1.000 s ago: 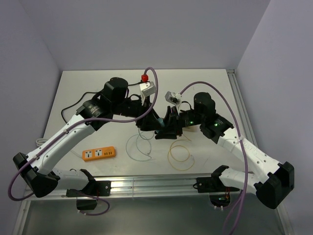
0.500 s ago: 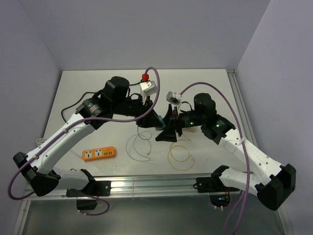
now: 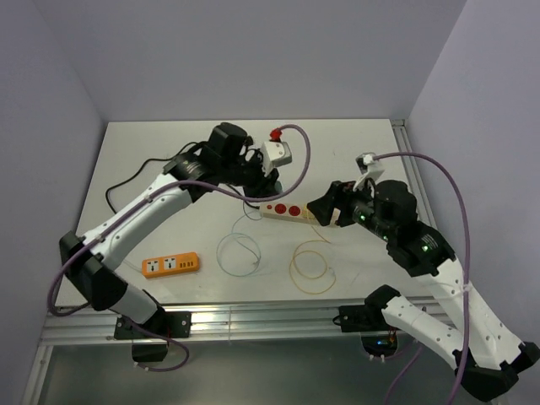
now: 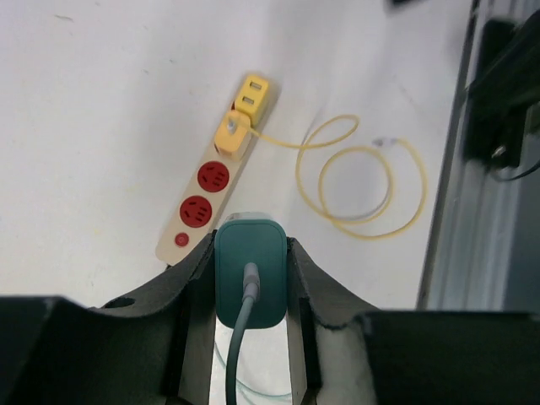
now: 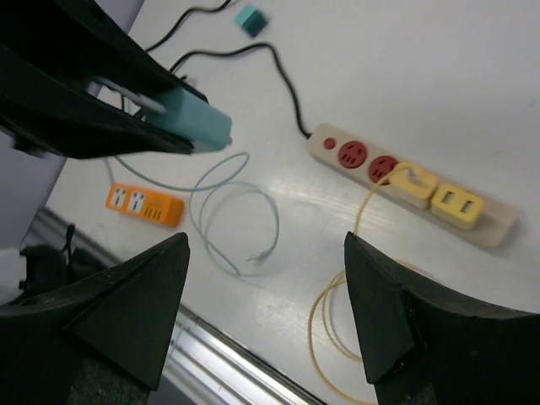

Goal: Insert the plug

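— Backing away to the right, the right tool has left the huddle both arms were in a second ago. From above, the strip they hid now lies bare on the bench. The left tool hangs just over its left end.

— So a handover?

— It reads that way: the right jaws went wide and the left drew in. What the left holds I can't make out from above.

— And the left wrist?

— There it is plain. The plug, teal, is clamped between the left fingers, its cord trailing back toward the camera. It is held in the air just short of the strip's switch end. Two red sockets are free; a yellow plug fills the next, its yellow lead looped on the bench. Whether the pins line up with a socket, this view hides.

— Right wrist?

— Its jaws stand apart with nothing between them. It shows the plug from the side, its nose sticking out of the left tool and off the bench, which neither other view gives. It also catches an orange strip near the front edge and a small teal block farther off.

— What's left?

— To my mind, lining up over a red socket and pressing down.
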